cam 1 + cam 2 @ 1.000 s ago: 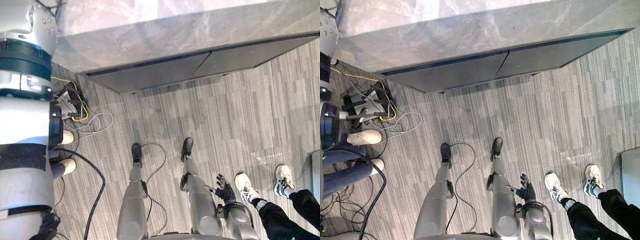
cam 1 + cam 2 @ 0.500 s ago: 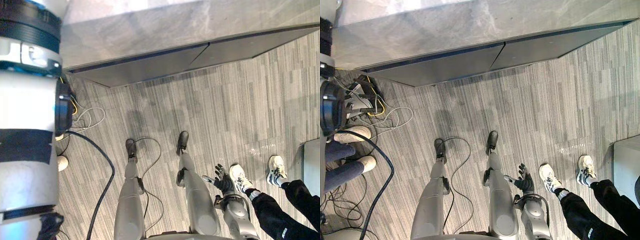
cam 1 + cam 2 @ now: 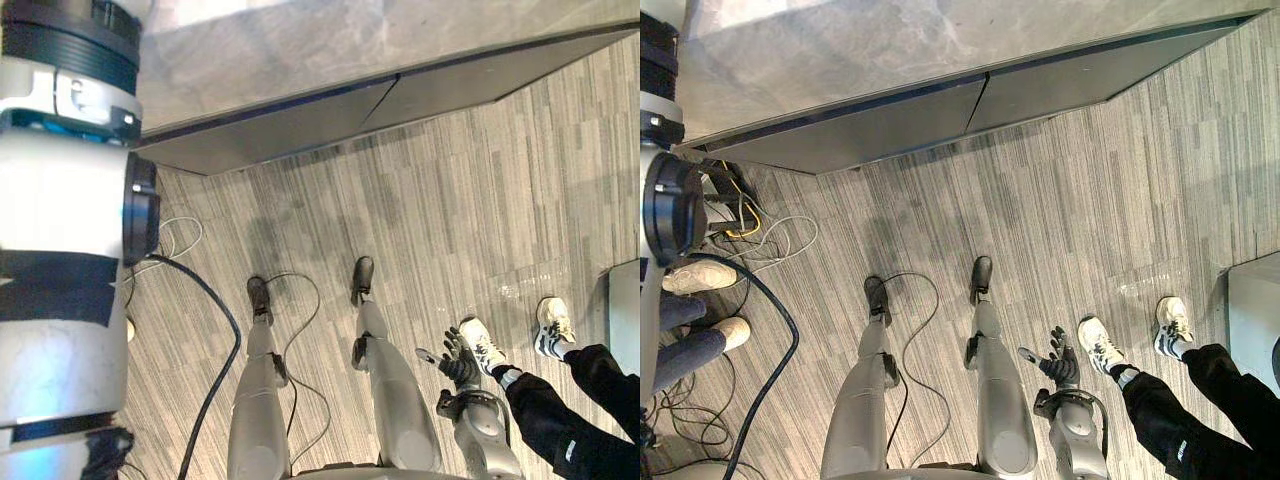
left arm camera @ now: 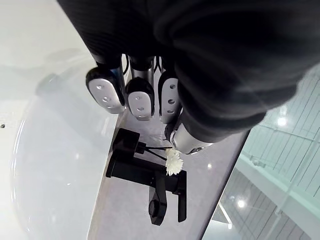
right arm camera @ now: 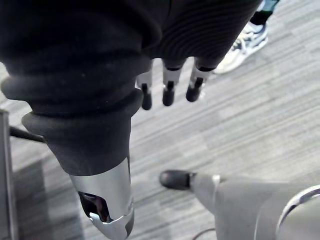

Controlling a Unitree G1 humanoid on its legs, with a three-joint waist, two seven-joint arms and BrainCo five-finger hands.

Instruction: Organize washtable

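hanging right robot hand fingers apart, left robot hand (grip unclear) near basin

The washtable is running across the top of the frame, its cabinet sitting beneath. One person's shoes are standing lower right, another person's shoes at the left edge.

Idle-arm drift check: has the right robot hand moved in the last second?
Yes, slightly. Though the camera shifted, the right robot hand now sits nearer the person's white sneaker, further right of the dark cabinet's panel seam.
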